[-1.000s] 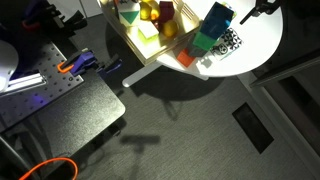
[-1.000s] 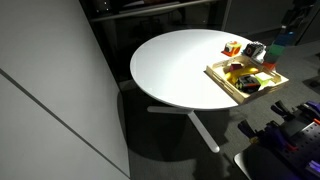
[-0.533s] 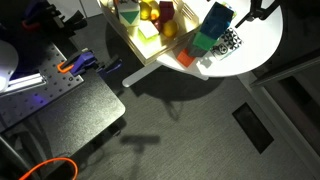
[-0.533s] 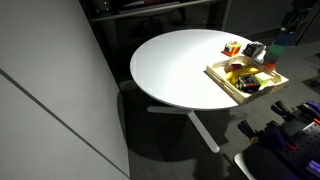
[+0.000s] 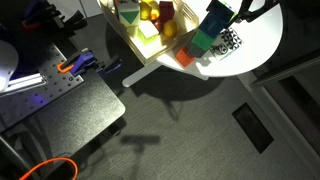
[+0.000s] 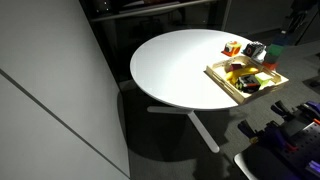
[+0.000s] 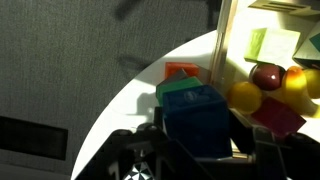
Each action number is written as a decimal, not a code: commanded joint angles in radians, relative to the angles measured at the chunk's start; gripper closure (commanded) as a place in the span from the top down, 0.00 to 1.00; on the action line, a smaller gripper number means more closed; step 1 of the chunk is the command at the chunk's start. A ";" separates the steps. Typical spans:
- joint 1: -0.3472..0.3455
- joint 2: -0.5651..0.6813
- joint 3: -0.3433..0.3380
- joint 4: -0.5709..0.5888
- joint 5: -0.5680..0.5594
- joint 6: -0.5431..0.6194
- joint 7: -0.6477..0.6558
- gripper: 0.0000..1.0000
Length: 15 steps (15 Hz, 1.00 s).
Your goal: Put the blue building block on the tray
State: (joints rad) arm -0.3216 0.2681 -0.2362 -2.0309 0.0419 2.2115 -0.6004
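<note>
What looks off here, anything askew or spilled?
The tray: in an exterior view one corner seems to hang past the edge of the table, over the floor. Nothing looks spilled. The blue block sits between the fingers of the gripper, slightly tilted.

Exterior view: high up, steep downward look, round white counter at the top right. Exterior view: farther off, lower, side-on across the counter. Both share the light wooden rectangular tray. Wrist view: very close, facing the tray past a bright blue boxy block.
</note>
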 commanded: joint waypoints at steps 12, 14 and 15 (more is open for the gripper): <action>0.028 -0.029 0.050 -0.007 -0.017 0.004 0.053 0.34; 0.037 -0.020 0.059 -0.010 -0.019 0.010 0.072 0.34; 0.043 -0.015 0.063 -0.013 -0.021 0.017 0.080 0.34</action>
State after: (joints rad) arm -0.2898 0.2567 -0.1848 -2.0323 0.0403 2.2126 -0.5634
